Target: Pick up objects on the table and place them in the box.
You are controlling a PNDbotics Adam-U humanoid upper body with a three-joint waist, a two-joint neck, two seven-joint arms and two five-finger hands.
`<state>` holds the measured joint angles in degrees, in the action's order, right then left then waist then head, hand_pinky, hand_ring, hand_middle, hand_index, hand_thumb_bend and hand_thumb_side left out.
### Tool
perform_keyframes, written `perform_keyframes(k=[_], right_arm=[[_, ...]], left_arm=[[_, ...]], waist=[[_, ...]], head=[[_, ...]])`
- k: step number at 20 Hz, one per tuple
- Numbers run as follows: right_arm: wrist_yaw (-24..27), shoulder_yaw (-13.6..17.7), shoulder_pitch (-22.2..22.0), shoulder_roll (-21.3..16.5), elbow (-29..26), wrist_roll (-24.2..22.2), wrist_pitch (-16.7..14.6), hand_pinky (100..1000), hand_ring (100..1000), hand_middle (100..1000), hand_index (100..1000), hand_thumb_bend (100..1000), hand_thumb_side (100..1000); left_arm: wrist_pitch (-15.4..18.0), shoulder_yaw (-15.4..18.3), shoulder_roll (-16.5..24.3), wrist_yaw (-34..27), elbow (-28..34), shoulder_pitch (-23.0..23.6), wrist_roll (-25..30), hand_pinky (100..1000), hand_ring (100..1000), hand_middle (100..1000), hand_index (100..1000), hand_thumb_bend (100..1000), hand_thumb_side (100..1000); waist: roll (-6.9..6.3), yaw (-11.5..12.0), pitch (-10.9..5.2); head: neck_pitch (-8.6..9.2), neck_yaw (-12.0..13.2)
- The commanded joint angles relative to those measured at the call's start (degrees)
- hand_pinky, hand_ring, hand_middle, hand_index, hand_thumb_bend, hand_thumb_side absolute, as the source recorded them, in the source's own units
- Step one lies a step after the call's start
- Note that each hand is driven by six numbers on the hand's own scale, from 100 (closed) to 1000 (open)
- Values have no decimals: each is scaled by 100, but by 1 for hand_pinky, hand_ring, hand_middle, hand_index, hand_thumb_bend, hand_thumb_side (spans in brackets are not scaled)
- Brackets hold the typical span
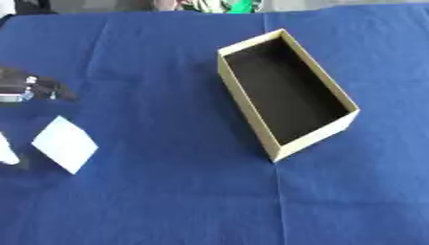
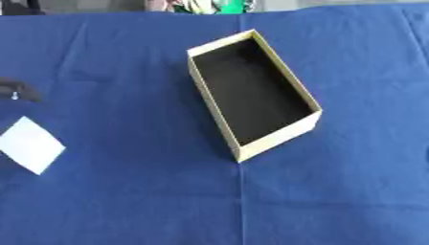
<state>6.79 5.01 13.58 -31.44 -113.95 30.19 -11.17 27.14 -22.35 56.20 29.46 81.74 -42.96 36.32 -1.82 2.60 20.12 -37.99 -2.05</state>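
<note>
A flat white square object lies on the blue cloth at the left, turned like a diamond. An open tan cardboard box with a dark, empty inside stands askew at the centre right. My left hand shows as a black shape at the left edge, a little beyond the white square and apart from it. It is too blurred to read. A small white shape pokes in at the left edge beside the square. My right hand shows in neither view.
A blue cloth with fold creases covers the whole table. Bright green and other items sit past the far edge.
</note>
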Motion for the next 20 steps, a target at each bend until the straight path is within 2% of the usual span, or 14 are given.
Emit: perform_keyframes(k=[1, 6, 10, 15, 20], right_arm=[[-40, 29, 24, -63, -64, 12, 16, 731, 887, 614, 845, 100, 1000], [-35, 48, 16, -57, -64, 62, 6, 731, 887, 613, 844, 100, 1000], [-37, 38, 2, -36, -64, 68, 23, 732, 888, 612, 844, 100, 1000], [-37, 35, 3, -16, -64, 70, 16, 732, 888, 612, 844, 100, 1000], [-46, 51, -18, 6, -64, 88, 9, 733, 889, 609, 845, 100, 1000]], left_arm=[[424, 105, 122, -227, 143, -91, 791, 807, 879, 877, 963, 794, 367], [292, -5, 170, -432, 265, -3, 1186, 807, 878, 875, 958, 787, 370], [154, 38, 92, -671, 404, -80, 1485, 803, 868, 860, 948, 757, 400], [-29, -31, -6, -727, 376, -179, 1562, 781, 848, 811, 907, 713, 410], [-86, -124, -148, -746, 204, -187, 1565, 755, 814, 749, 836, 607, 421]], waist=[[-79, 6, -119], [-82, -9, -112], [-77, 5, -115], [-69, -1, -116], [-62, -22, -105]], head=[[-23, -10], [-30, 1], [-34, 15], [-27, 54], [-35, 59]])
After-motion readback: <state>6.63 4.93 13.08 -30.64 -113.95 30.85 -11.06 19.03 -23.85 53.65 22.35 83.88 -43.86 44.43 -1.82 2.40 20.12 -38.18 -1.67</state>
